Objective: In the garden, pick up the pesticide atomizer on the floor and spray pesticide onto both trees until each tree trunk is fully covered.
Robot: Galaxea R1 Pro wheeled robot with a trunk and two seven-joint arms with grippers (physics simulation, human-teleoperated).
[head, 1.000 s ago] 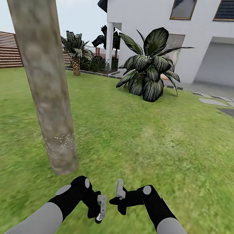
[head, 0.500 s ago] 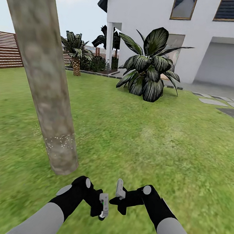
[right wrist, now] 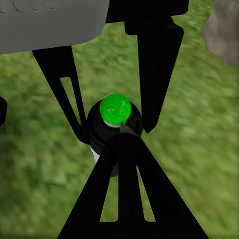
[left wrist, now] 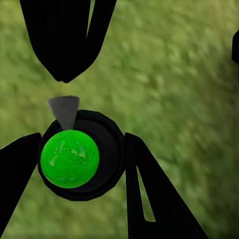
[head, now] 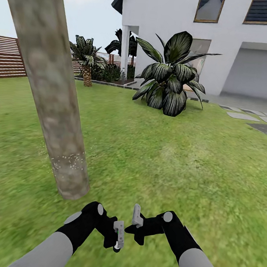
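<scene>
Left gripper (head: 118,234) has its jaws closed on the pesticide atomizer (left wrist: 74,157). In the left wrist view we see the dark round bottle pressed between both fingers, bright green cap facing the camera. A grey wedge, probably the nozzle, sticks out of it. The bottle is held low in front of the robot, over the grass lawn (head: 180,163).

Right gripper (head: 136,222) sits just beside the left one, tips near the bottle. We cannot tell whether its jaws are wide or narrow.

Key relation: the tree trunk (head: 50,99) stands ahead and to the left of the jaws, near but not touching. Its long axis is upright, leaning in the head view. The left arm is the nearer one and already has the sprayer, so we judge the next move needs the nozzle turned toward the trunk. A band of pale specks low on the trunk may be spray; most of the bark looks bare.

Against a second ago, the left gripper has shifted slightly up and toward the right one. The camera and the right arm are unchanged.
</scene>
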